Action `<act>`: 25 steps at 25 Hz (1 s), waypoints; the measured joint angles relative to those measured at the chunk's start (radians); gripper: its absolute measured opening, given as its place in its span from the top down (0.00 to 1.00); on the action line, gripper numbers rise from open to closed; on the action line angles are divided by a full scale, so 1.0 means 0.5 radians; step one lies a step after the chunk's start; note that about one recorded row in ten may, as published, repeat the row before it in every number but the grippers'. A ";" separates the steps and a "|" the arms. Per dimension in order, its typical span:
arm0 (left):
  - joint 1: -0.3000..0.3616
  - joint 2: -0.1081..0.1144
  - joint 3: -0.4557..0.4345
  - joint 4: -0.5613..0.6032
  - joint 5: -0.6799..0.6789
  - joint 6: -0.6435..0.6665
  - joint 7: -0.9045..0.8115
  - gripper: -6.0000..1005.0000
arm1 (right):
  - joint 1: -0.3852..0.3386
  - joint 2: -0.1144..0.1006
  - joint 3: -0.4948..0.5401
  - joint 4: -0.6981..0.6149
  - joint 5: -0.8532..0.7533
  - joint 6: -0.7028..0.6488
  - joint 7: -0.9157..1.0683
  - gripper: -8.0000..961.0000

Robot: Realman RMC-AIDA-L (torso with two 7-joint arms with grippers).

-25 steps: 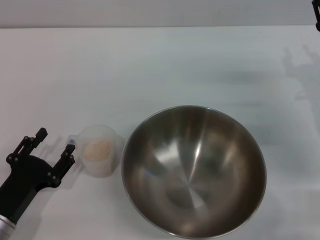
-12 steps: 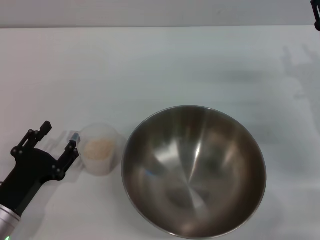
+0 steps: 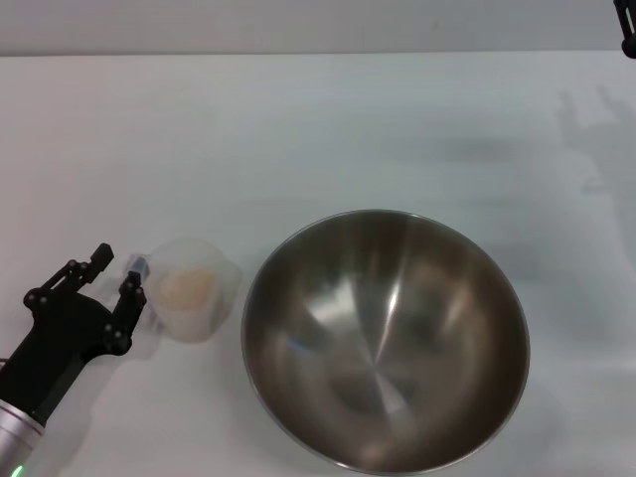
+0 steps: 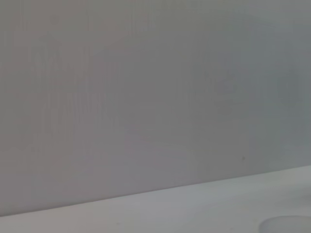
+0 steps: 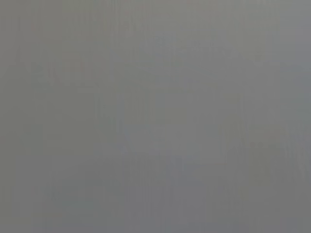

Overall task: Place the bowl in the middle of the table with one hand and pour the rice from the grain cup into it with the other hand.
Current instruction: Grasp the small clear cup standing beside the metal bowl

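The bowl (image 3: 386, 341) is sitting on the table (image 3: 298, 129), with the grain cup (image 3: 189, 289) of rice (image 3: 186, 287) just beside it. The left gripper (image 3: 112, 275) is reaching at the cup's handle, fingers (image 3: 127, 300) spread apart. The right gripper (image 3: 626, 28) is barely showing at the far corner; its fingers cannot be told.

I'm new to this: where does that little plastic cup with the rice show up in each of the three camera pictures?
Head view: the grain cup stands left of the bowl, by the left gripper with its fingers open.
Left wrist view: only a pale curved edge shows in the bottom corner; perhaps the cup's rim, but I cannot tell.
Right wrist view: not in it; plain grey only.
Shared landmark: the white table, also a pale strip in the left wrist view.
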 joint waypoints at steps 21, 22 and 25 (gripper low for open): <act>-0.020 0.003 -0.012 -0.051 0.002 0.071 0.002 0.96 | 0.024 0.004 0.000 0.005 -0.003 0.003 0.000 0.46; -0.021 0.003 -0.017 -0.052 0.001 0.090 0.005 0.96 | 0.024 0.004 0.000 0.005 -0.003 0.003 0.000 0.46; -0.022 0.002 -0.068 -0.055 0.000 0.222 0.110 0.96 | 0.024 0.006 0.000 0.018 -0.002 0.003 0.000 0.46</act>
